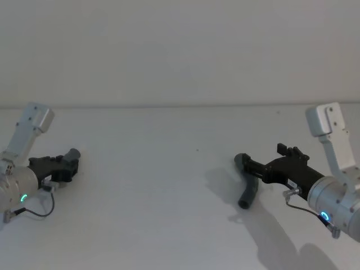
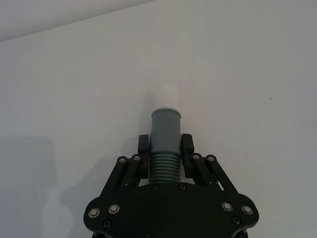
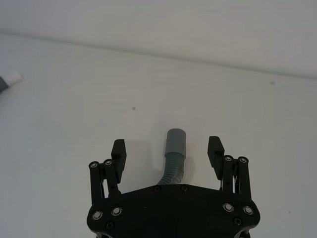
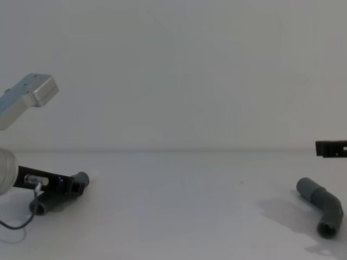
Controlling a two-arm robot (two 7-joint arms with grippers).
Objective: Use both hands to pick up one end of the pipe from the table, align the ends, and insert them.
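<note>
On the open white table, left tool grips white-tipped piece; right tool released astride socket piece

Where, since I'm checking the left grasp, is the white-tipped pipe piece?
At the head view's left, the white-tipped pipe piece is clamped in the left gripper, far from the other piece by the right gripper.

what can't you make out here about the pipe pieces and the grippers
- Left wrist view: left pipe piece's rear, under the left gripper's body.
- Right wrist view: right pipe piece's other end, under the right gripper's body.
- Chest view: most of the right gripper, cut off by the right edge.
- Head view: left piece's white tip, too small against the white table.
</note>
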